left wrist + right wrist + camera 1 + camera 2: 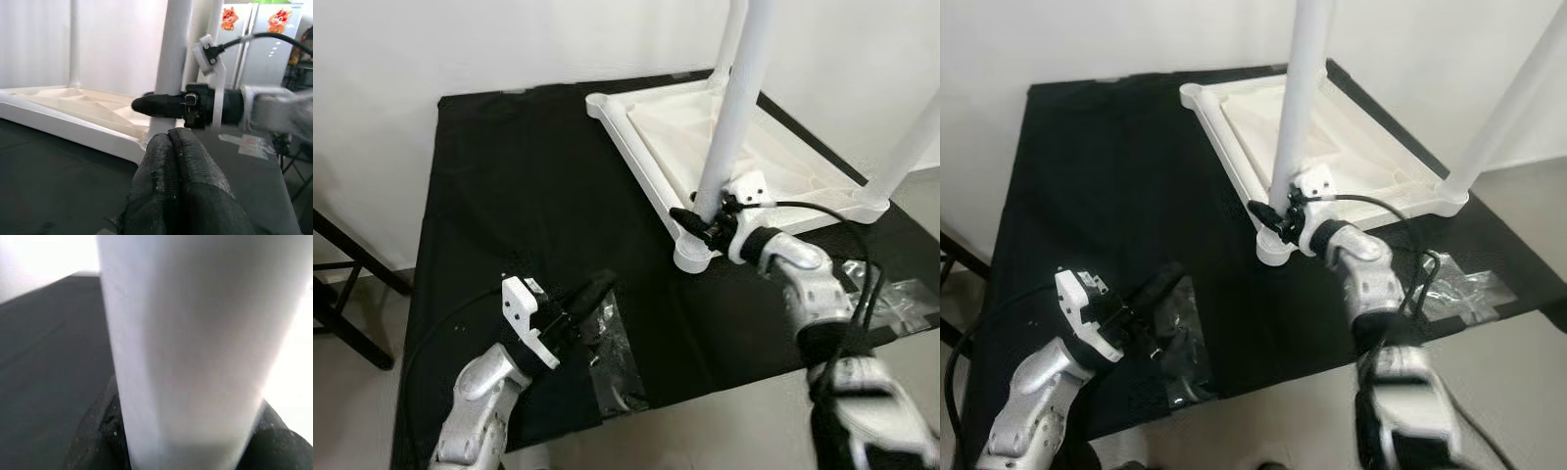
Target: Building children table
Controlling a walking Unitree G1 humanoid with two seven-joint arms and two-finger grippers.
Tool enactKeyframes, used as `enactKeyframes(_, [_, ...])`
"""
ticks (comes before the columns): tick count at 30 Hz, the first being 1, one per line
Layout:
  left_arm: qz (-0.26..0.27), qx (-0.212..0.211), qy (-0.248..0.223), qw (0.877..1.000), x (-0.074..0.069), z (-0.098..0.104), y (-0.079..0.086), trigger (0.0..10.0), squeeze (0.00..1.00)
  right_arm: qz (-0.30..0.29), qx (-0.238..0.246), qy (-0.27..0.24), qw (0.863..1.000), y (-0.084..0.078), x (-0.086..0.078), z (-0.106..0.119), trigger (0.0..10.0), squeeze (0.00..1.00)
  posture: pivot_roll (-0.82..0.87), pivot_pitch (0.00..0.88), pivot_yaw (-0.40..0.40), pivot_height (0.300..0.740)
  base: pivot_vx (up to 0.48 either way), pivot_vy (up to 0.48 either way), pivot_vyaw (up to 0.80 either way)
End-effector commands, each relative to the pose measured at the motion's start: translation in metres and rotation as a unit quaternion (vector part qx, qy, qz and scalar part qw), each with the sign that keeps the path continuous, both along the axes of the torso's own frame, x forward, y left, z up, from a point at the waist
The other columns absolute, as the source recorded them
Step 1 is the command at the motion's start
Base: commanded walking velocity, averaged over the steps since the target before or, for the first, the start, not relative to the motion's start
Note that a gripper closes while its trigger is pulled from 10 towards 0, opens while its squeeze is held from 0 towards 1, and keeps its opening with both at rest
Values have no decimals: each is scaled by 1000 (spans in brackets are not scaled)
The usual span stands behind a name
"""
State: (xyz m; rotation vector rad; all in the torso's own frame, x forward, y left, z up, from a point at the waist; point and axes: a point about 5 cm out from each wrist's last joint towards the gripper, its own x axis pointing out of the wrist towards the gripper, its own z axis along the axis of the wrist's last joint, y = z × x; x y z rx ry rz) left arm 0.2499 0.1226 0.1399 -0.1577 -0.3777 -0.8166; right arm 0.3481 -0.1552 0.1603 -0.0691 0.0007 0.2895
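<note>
A white table top (744,147) is laid upside down on a black cloth (509,196), at the cloth's far right side. White legs are stood up from its corners. The near leg (729,117) is gripped low down by the right gripper (705,223), with a black finger on each side of it. The left gripper (176,161) is kept on the cloth near its front edge, well apart from the table top, with its fingers (195,171) pressed together. A clear plastic bag (617,357) is seen just beside it.

No words or numbers can be read anywhere here. Two cartoon stickers (228,17) sit on a fridge (259,44) in the background, their print too blurred to read.
</note>
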Motion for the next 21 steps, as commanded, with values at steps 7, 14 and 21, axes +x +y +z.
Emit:
enactKeyframes(7, [-2,16,-8,1000,1,0,-1,10000,0,-21,-24,61,998,-7,10,-13,0,0,0,135,-24,740,0,0,0])
enactKeyframes(14, [0,22,-9,1000,1,-1,-2,10000,0,21,-24,57,998,6,12,3,10000,149,6,125,-24,740,0,0,0])
enactKeyframes(21, [-4,24,-7,1000,2,-3,-5,10000,0,178,-34,-28,983,5,15,57,10000,1000,8,121,-23,740,0,0,0])
